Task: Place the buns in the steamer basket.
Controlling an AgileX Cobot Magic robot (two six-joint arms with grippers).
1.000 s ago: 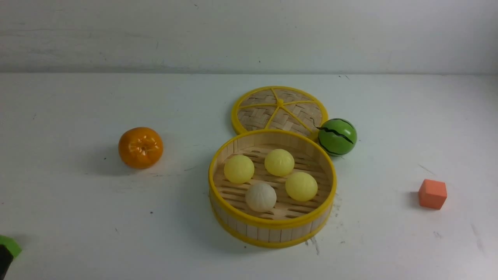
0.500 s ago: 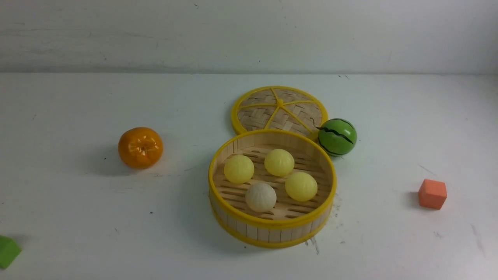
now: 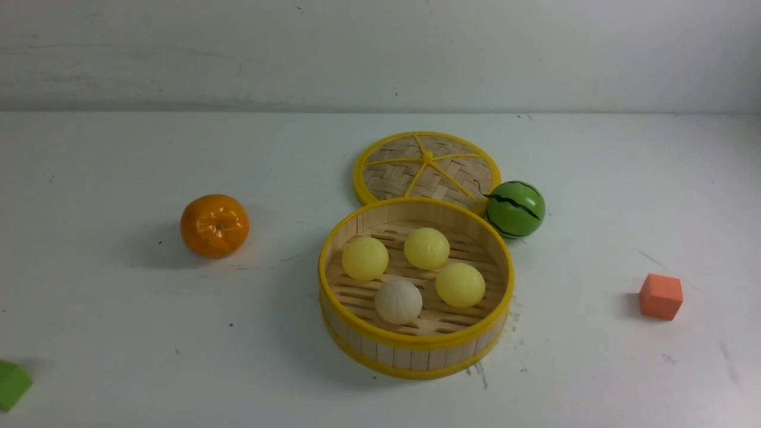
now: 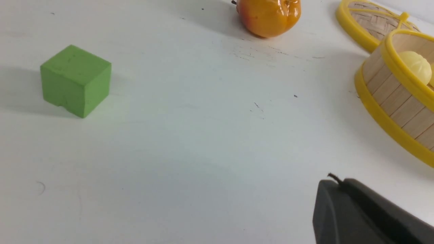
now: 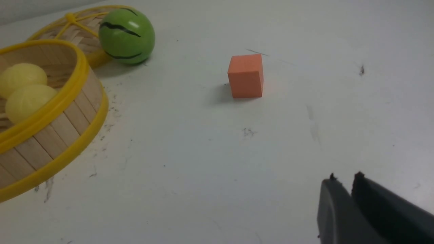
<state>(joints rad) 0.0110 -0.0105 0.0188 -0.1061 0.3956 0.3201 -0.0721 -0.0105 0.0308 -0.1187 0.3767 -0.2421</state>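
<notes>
A white, scuffed bench (image 3: 119,333) carries everything. Near its middle sits the steamer basket (image 3: 416,352), with a flat woven lid (image 3: 427,167) lying just behind it. A green striped ball (image 3: 515,209) rests beside the lid's right edge. An orange (image 3: 214,225) stands well to the left, an orange cube (image 3: 660,296) far right, and a green cube (image 3: 12,384) at the near left corner.
</notes>
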